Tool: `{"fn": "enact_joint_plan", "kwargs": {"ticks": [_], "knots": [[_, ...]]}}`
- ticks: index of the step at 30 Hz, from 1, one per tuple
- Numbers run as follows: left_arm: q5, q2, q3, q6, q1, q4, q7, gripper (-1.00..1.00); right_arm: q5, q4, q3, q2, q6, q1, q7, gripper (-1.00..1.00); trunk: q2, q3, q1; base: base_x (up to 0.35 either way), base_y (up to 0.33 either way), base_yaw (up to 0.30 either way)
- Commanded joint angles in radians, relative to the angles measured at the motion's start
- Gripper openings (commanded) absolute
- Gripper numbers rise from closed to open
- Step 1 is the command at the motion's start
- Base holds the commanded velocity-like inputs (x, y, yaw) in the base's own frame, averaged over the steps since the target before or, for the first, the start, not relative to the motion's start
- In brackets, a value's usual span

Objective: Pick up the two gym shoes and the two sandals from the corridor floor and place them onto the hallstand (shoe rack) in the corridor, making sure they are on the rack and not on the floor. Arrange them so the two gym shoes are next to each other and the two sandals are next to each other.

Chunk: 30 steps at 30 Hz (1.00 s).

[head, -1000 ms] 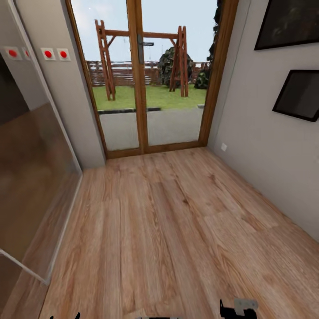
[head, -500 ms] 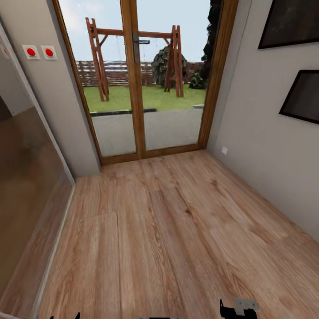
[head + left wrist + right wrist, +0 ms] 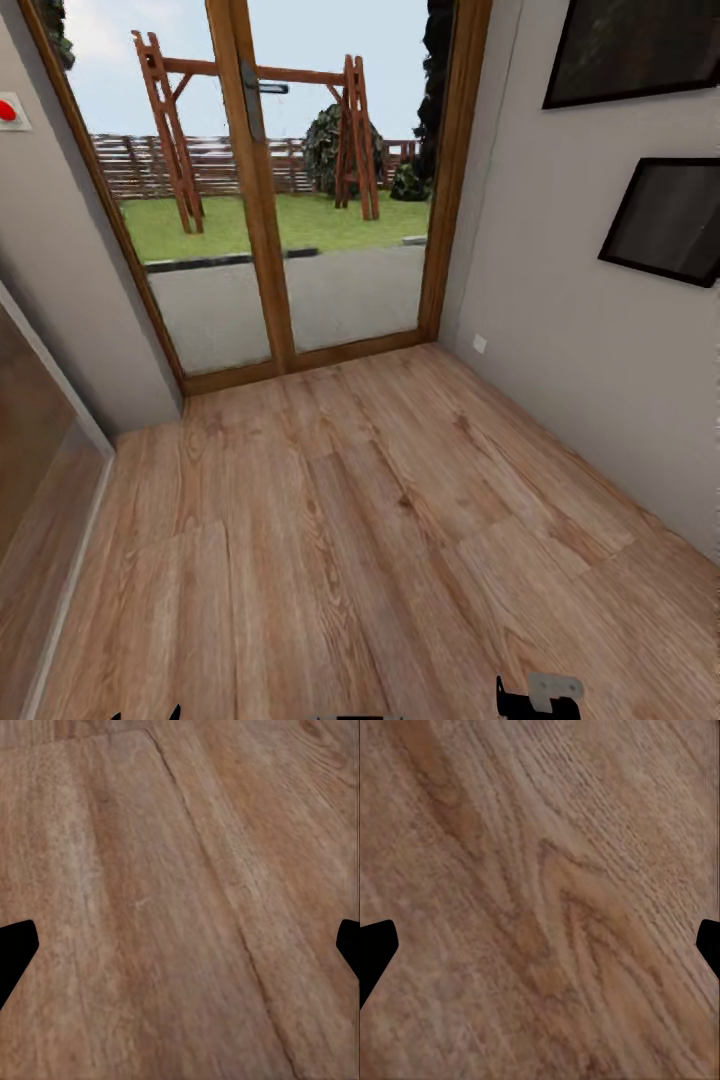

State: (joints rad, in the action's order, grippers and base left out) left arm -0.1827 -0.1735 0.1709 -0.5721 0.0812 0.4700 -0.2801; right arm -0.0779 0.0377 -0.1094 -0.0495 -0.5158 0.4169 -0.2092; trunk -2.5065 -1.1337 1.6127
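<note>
Two dark picture frames (image 3: 665, 220) on the right wall; one glazed wooden door (image 3: 255, 190) ahead. Corridor floor (image 3: 350, 540) runs bare from door to robot, walled both sides. Left gripper (image 3: 180, 945) and right gripper (image 3: 540, 945): fingers spread apart, above planks

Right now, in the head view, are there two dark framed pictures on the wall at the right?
Yes, two dark framed pictures hang there, the upper picture above the lower picture.
</note>
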Motion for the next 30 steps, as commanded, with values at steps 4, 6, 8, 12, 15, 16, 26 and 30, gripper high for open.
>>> {"fn": "enact_joint_plan", "kwargs": {"ticks": [4,6,8,12,15,16,26,30], "knots": [[-0.009,0.000,0.002,0.000,0.000,-0.001,-0.010,1.00,-0.008,-0.001,-0.009,0.000,-0.003,0.001,-0.002,1.00,0.000,-0.001,0.000,0.337,0.001,-0.263],[-0.009,0.000,0.002,0.000,0.000,-0.001,-0.010,1.00,-0.008,-0.001,-0.009,0.000,-0.003,0.001,-0.002,1.00,0.000,-0.001,0.000,0.337,-0.002,-0.265],[-0.009,0.000,0.002,0.000,0.000,-0.001,-0.010,1.00,-0.008,-0.001,-0.009,0.000,-0.003,0.001,-0.002,1.00,0.000,-0.001,0.000,0.337,-0.028,-0.266],[-0.010,0.000,0.002,0.000,0.000,-0.001,-0.010,1.00,-0.008,-0.001,-0.009,0.000,-0.003,0.001,-0.002,1.00,0.000,-0.001,0.000,0.319,-0.089,-0.267],[-0.010,0.000,0.002,0.000,0.000,-0.001,-0.010,1.00,-0.008,-0.001,-0.009,0.000,-0.003,0.001,-0.001,1.00,0.000,-0.001,0.000,0.300,-0.118,-0.267],[-0.010,0.000,0.002,0.000,0.000,-0.001,-0.010,1.00,-0.008,-0.001,-0.009,0.000,-0.003,0.001,-0.001,1.00,0.000,-0.001,0.000,0.281,-0.125,-0.267],[-0.009,0.000,0.002,0.000,0.000,-0.001,-0.007,1.00,-0.008,-0.001,-0.009,-0.001,-0.003,0.000,-0.001,1.00,0.000,-0.001,0.000,0.065,-0.027,-0.267],[-0.011,0.000,0.006,0.002,0.000,-0.002,-0.001,1.00,-0.008,-0.001,-0.010,0.000,-0.003,0.001,-0.001,1.00,0.000,-0.001,0.000,0.004,-0.002,-0.267]]}}
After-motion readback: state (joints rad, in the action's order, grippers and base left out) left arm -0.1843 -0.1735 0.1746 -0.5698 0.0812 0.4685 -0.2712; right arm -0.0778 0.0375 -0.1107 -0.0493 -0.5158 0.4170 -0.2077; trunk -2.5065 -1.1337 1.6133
